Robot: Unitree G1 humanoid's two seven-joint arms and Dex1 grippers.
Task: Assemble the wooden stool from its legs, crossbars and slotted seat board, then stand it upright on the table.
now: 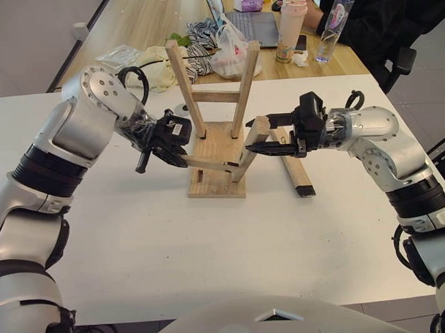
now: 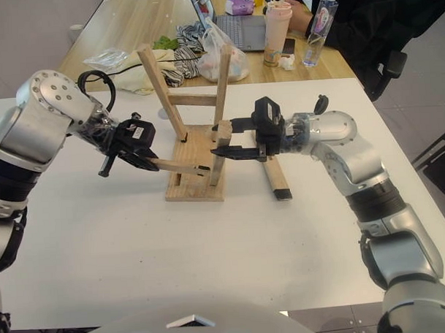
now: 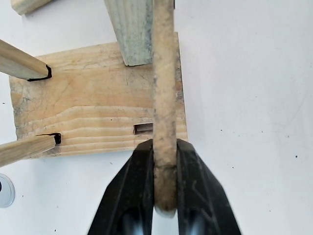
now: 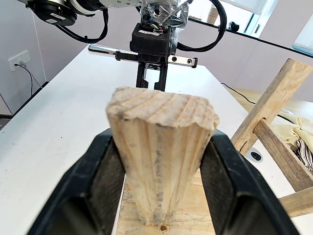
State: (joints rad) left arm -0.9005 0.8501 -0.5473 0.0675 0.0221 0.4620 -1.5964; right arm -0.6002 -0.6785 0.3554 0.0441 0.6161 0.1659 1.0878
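This looks like an office or lab workroom. Across the top of the left eye view, a long wooden desk (image 1: 137,23) carries an open laptop (image 1: 253,28), a pink tumbler (image 1: 291,29), a water bottle (image 1: 334,24) and a plastic bag (image 1: 230,58). A black chair (image 1: 400,62) stands at upper right. A white work table (image 1: 211,247) sits in the foreground. The right wrist view shows a wall socket (image 4: 17,61) and windows (image 4: 234,12).

— Where do the eye views sit?
— On the head, high up, facing forward and down over the table (image 1: 211,247). Both share one scene, with the seat board (image 1: 215,174) at centre.
— The left wrist view?
— From the board's 9 o'clock, very close, looking steeply down along the crossbar (image 3: 165,98) pinched in the left gripper (image 3: 165,143).
— And the right?
— At 3 o'clock, close behind the leg (image 4: 161,117) clamped in the right gripper (image 4: 161,134). It looks level toward 9 o'clock and also takes in the left gripper and the board.
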